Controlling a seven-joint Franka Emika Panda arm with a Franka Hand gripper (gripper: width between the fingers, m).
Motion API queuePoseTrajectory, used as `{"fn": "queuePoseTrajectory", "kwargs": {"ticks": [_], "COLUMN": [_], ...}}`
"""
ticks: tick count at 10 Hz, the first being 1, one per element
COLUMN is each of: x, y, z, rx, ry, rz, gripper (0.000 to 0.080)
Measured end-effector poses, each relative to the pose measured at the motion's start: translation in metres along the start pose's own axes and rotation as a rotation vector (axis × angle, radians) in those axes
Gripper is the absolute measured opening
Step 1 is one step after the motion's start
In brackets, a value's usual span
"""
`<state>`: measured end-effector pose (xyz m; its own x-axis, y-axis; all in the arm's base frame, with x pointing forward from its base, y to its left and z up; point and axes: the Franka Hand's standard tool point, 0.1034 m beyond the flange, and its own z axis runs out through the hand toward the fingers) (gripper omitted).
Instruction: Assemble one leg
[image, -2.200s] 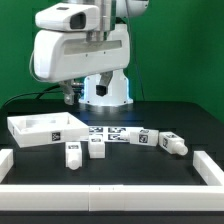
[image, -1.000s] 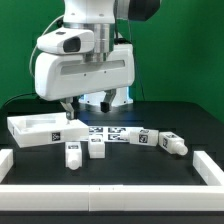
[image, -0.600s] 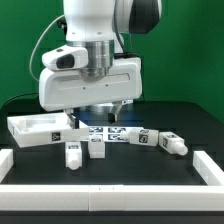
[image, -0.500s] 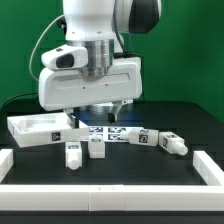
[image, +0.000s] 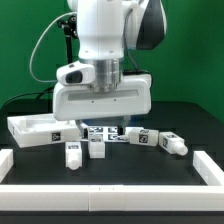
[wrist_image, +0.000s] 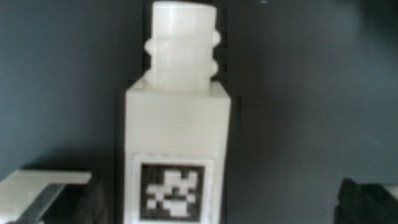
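Several white legs with square tags lie on the black table: two near the front (image: 74, 153) (image: 97, 150) and two to the exterior view's right (image: 150, 139) (image: 175, 144). My gripper (image: 97, 127) hangs low above the front pair, open and holding nothing. In the wrist view one leg (wrist_image: 178, 130) fills the middle, its threaded end pointing away and its tag facing the camera. It stands between my spread fingers (wrist_image: 39, 195), nearer to one of them and apart from both. The gripper (wrist_image: 205, 203) is open around it.
The large white tray-shaped panel (image: 38, 129) lies at the exterior view's left. The marker board (image: 112, 134) lies behind the legs, partly hidden by the hand. White rails (image: 110, 188) border the front and sides of the table.
The arm has swung toward the exterior view's right and come down, so the hand now hangs low over the front legs. The parts on the table have not moved.
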<state>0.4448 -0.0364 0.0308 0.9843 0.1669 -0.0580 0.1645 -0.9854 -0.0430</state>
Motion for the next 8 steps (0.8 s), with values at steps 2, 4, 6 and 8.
{"fn": "queuePoseTrajectory", "kwargs": {"ticks": [2, 4, 6, 8], "x": [0.000, -0.001, -0.001, -0.001], "y": [0.007, 0.010, 0.009, 0.009], "z": [0.006, 0.016, 0.016, 0.016], "rx": [-0.001, -0.011, -0.011, -0.011], "ry": [0.012, 0.029, 0.029, 0.028], "rz": [0.007, -0.039, -0.041, -0.041], "gripper": [0.0650, 0.0650, 0.0522, 0.0387]}}
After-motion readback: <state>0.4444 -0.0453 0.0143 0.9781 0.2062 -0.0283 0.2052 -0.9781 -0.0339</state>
